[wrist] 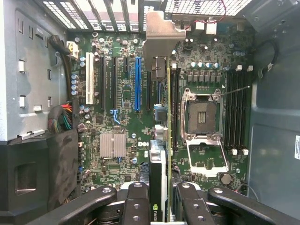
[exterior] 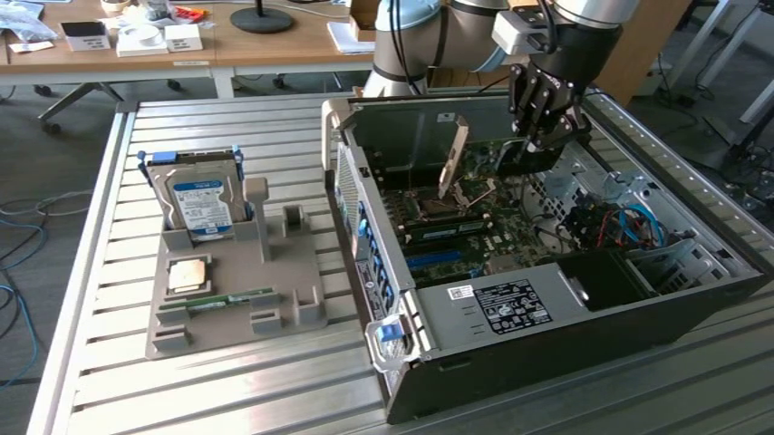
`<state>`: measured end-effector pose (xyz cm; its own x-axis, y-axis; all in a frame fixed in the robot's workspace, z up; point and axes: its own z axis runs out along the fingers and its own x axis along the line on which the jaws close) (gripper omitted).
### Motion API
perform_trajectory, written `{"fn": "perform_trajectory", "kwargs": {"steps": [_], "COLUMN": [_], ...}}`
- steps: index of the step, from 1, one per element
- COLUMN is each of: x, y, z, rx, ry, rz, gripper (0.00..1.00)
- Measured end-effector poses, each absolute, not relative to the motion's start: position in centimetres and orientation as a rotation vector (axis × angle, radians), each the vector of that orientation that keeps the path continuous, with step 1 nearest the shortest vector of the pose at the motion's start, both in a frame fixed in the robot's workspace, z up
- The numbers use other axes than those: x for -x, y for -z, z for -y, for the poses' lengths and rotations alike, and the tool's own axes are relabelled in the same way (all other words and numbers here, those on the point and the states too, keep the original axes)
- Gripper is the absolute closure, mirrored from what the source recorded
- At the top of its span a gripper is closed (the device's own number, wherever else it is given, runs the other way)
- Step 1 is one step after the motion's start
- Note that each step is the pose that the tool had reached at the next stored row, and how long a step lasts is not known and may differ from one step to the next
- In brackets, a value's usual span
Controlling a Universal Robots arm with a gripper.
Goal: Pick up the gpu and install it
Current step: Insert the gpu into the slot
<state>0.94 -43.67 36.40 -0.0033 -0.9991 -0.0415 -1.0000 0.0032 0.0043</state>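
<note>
Inside the open computer case (exterior: 520,362), the gripper (exterior: 541,136) pinches the gpu (wrist: 158,164) between its black fingers (wrist: 136,206). The fingers are close together, one on each flat side of the card. The gpu is thin and flat and stands on its edge over the green motherboard (wrist: 117,93), beside a long blue slot (wrist: 138,84). I cannot tell if it touches the board. A bent, shiny grey metal bracket (wrist: 158,40) sits at its far end. Nearby is a square silver block with ridges (wrist: 113,144).
</note>
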Motion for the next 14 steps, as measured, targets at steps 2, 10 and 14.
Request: {"fn": "perform_trajectory", "kwargs": {"steps": [2,10,14], "x": [-0.94,-0.94,-0.94], "y": [-36.34,-36.18,-36.03], "z": [43.66,43.67,43.67], "rx": [2.199,2.199,2.199], "ry": [-0.051,-0.05,-0.05], "rz": [-2.206,-2.206,-2.206], "gripper": [0.73,0.73,0.73]}}
